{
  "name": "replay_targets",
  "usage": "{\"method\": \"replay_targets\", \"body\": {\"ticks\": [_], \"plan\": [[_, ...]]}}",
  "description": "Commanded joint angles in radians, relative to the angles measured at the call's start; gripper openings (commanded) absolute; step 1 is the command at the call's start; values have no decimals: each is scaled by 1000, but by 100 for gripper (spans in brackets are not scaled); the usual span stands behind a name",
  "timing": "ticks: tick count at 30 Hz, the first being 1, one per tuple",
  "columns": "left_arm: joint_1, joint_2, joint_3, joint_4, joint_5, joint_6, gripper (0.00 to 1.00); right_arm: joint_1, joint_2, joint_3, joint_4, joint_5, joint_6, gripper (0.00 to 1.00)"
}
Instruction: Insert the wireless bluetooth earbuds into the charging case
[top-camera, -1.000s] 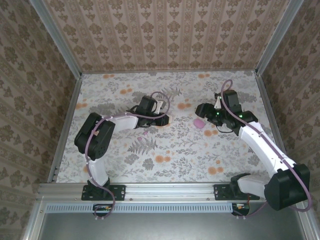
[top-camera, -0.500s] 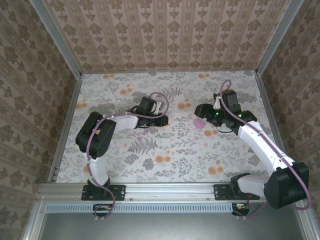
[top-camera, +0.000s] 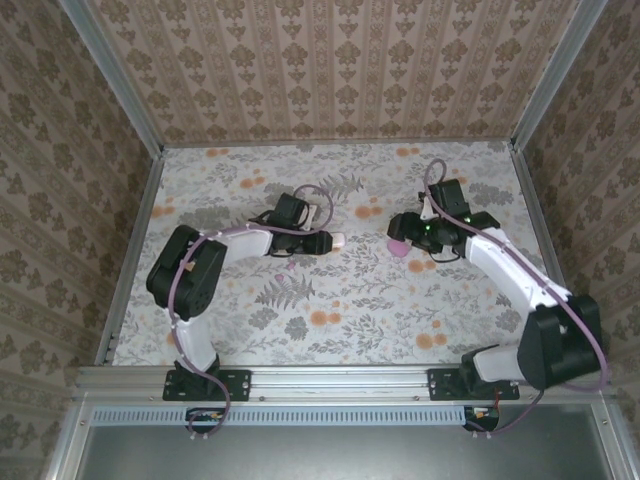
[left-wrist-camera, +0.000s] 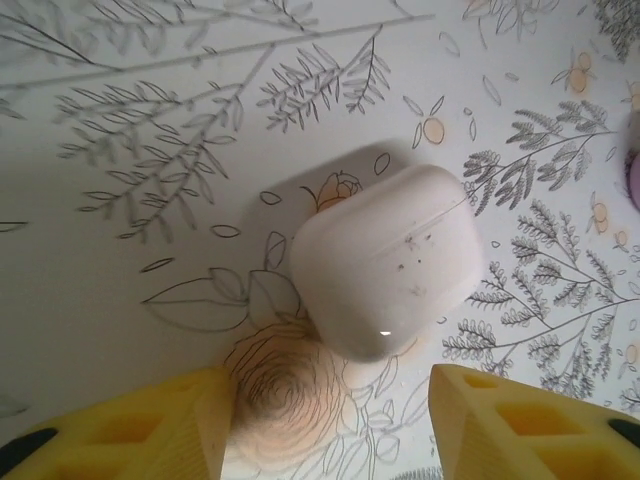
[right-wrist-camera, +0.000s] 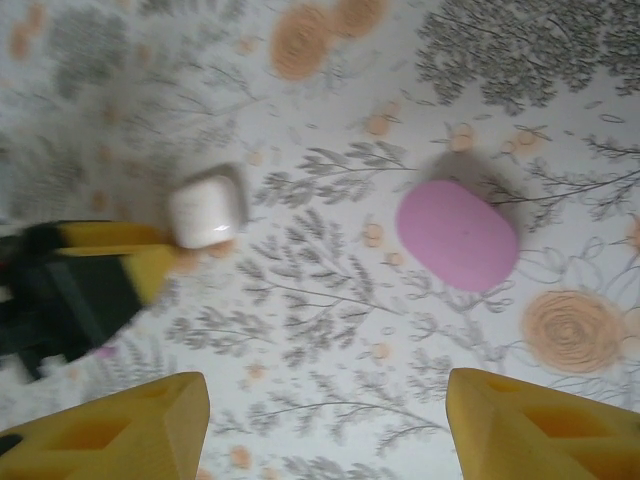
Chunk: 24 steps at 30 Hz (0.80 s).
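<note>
Both pairs of jaws stood open and empty. A tiny pinkish earbud (right-wrist-camera: 103, 351), if that speck was one, lay on the table (left-wrist-camera: 120, 250) just beside the left gripper (left-wrist-camera: 330, 425), whose fingers framed the white case (left-wrist-camera: 385, 265) without touching it. The right gripper (right-wrist-camera: 325, 425) hung near the pink oval pebble (right-wrist-camera: 457, 235). With its lid apparently shut, the case likely needed steadying and opening before any careful pinch of so small a piece.
</note>
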Motion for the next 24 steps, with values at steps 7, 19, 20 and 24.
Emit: {"method": "replay_targets", "body": {"ticks": [7, 19, 20, 24], "plan": [[7, -283, -21, -49, -83, 114, 59, 4, 306, 196, -176, 143, -319, 70], [7, -517, -151, 55, -174, 167, 59, 28, 470, 283, -172, 136, -495, 70], [7, -514, -152, 56, -172, 171, 59, 30, 479, 286, -170, 127, -501, 70], [7, -506, -153, 65, -148, 174, 59, 33, 527, 314, -203, 184, -504, 67]]}}
